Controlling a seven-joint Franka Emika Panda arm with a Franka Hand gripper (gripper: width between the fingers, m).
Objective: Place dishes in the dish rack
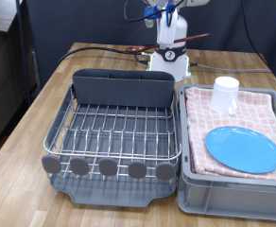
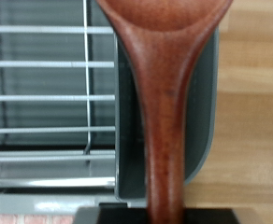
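My gripper [image 2: 165,217] is shut on the reddish-brown wooden spoon [image 2: 165,103], which fills the wrist view with its bowl end away from the fingers. Under it lie the wire rack [image 2: 43,93] and a corner of its dark grey utensil caddy [image 2: 204,140]. In the exterior view the gripper [image 1: 168,17] is high at the top, behind the silver dish rack [image 1: 114,128] with its grey utensil caddy [image 1: 124,88]. The spoon [image 1: 197,37] shows there only as a thin reddish streak. The blue plate [image 1: 244,148] and the white cup [image 1: 226,93] sit on the pink checked cloth.
The grey crate [image 1: 234,189] with the pink checked cloth [image 1: 251,112] stands at the exterior view's right, tight against the rack. The robot's white base [image 1: 166,59] and cables are behind the rack. Round grey tabs [image 1: 108,167] line the rack's near edge. Bare wooden table [image 2: 253,112] shows beside the tray.
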